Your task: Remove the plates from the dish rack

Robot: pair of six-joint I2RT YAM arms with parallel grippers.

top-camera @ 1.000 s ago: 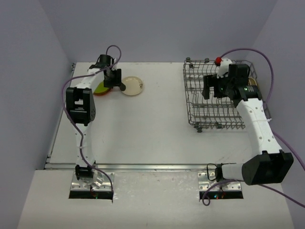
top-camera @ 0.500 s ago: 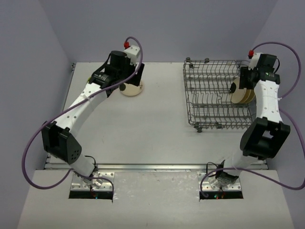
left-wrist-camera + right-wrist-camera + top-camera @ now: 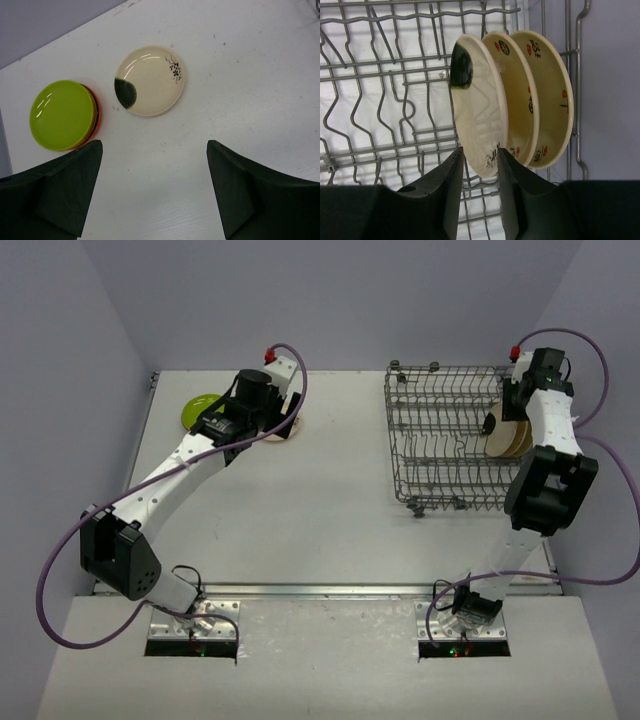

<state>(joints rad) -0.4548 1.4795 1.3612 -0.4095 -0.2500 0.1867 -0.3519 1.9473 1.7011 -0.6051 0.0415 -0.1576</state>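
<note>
My left gripper [image 3: 154, 145] is spread, lime plate [image 3: 62, 115] at its ten o'clock. I see right gripper [image 3: 480, 150] pinching nearest beige plate [image 3: 475, 100] in dish rack [image 3: 380, 75].

Left claw [image 3: 154, 150] wide, right claw [image 3: 480, 159] narrow

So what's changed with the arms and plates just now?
The right gripper swung from mid-rack to the dish rack's right end and narrowed around the rim of the nearest racked beige plate. The left gripper opened wider above the beige plate lying on the table. The rack and the lime green plate on the orange plate stayed put.
</note>
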